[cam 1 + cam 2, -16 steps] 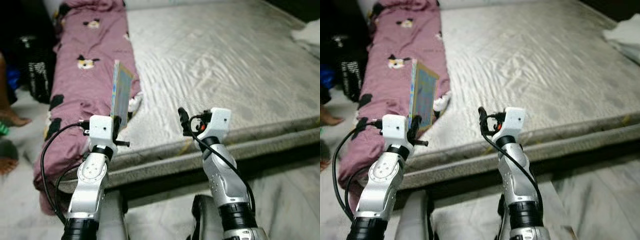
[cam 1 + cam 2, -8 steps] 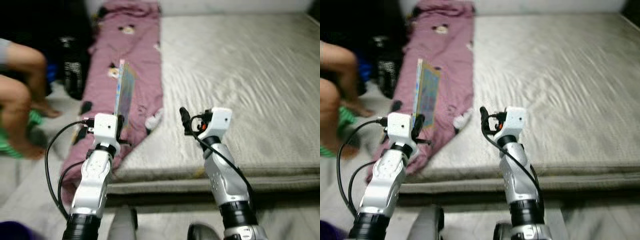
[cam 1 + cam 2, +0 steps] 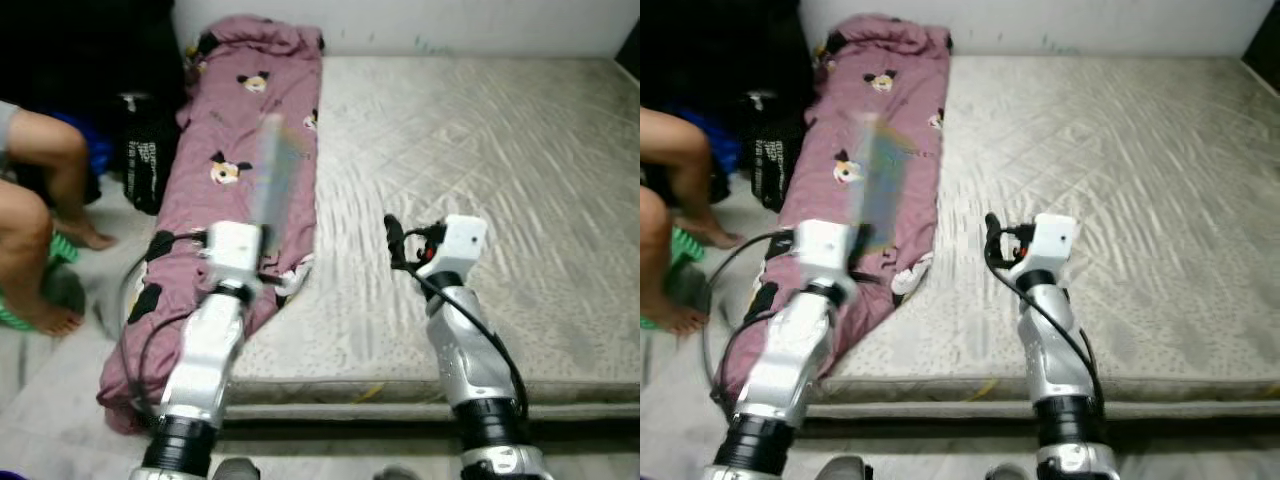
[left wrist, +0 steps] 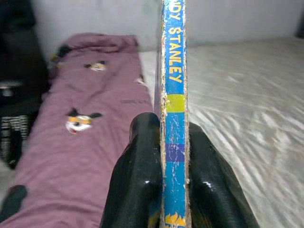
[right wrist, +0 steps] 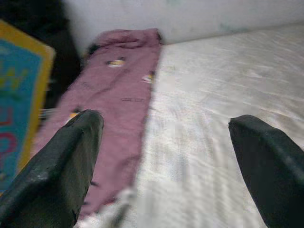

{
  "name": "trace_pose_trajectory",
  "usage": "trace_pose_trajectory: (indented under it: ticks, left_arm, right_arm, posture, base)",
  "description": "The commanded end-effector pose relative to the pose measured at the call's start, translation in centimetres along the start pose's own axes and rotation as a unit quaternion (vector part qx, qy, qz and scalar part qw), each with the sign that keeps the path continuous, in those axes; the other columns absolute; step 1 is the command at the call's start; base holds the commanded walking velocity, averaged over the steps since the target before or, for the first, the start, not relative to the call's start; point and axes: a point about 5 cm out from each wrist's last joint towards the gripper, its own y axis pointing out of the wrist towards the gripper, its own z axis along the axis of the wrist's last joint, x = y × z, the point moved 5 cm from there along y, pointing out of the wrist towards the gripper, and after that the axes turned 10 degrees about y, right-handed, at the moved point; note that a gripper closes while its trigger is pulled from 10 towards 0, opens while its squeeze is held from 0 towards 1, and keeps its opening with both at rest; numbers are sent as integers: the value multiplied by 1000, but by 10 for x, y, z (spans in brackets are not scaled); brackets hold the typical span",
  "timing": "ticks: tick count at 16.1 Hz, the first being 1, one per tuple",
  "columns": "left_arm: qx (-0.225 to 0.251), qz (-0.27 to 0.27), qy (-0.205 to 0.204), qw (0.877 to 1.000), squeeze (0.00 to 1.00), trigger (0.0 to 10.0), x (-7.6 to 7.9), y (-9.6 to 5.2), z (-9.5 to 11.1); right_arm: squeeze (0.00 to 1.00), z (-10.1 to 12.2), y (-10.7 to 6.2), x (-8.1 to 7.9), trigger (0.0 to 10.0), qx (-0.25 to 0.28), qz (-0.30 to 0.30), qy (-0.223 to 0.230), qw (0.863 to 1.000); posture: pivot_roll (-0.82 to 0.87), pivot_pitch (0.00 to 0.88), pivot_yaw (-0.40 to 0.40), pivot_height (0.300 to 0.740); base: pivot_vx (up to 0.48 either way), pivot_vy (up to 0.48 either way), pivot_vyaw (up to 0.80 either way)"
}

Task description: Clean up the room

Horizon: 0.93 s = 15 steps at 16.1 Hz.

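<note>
The book [image 4: 174,118], pinched in the left fingers [image 4: 137,175], now blurs above the blanket [image 3: 240,180]; right fingers [image 5: 57,166] spread over the bed [image 3: 480,150].

Two silver jointed arms showing black collars near the base, white boxy wrist housings, black cables looping alongside each forearm, left claw [image 4: 164,190] and right claw [image 5: 166,166] showing glossy black rounded fingers [image 5: 57,171]
</note>
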Motion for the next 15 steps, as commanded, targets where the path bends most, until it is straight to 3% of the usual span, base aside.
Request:
trace_pose_trajectory:
  ticks: [1,4,5,8,9,12,15]
  left_arm:
    - [1,51,9,999,0,10000,-31,-4,-2]
    - [5,50,11,999,0,10000,-30,-4,0]
    - [8,50,7,999,0,10000,-30,-3,1]
    - [8,44,4,999,0,10000,-27,-2,1]
    - [7,44,3,999,0,10000,-27,-2,1]
    - [4,46,-8,999,0,10000,-26,-2,0]
    - [4,46,-8,999,0,10000,-26,-2,0]
  right_arm:
    - [0,1,4,-22,10000,5,26,-2,1000]
    - [0,-2,6,-15,10000,-6,2,-20,1000]
    - [0,-3,8,-10,10000,-11,-13,-67,998]
    - [0,3,9,-23,10000,18,29,-158,987]
    - [0,1,9,-21,10000,10,24,-162,986]
    - [0,-2,5,-13,10000,-1,1,-93,996]
    - [0,-6,4,-10,10000,-6,-9,-87,996]
  posture:
    - [59,0,20,740]
    - [55,0,20,740]
    - [51,0,17,740]
    - [46,0,15,740]
    - [43,0,13,740]
    - [46,0,9,740]
    - [47,0,8,740]
  base:
    - [0,0,0]
    - [0,0,0]
    - [0,0,0]
    - [0,0,0]
    - [0,0,0]
    - [0,0,0]
    - [0,0,0]
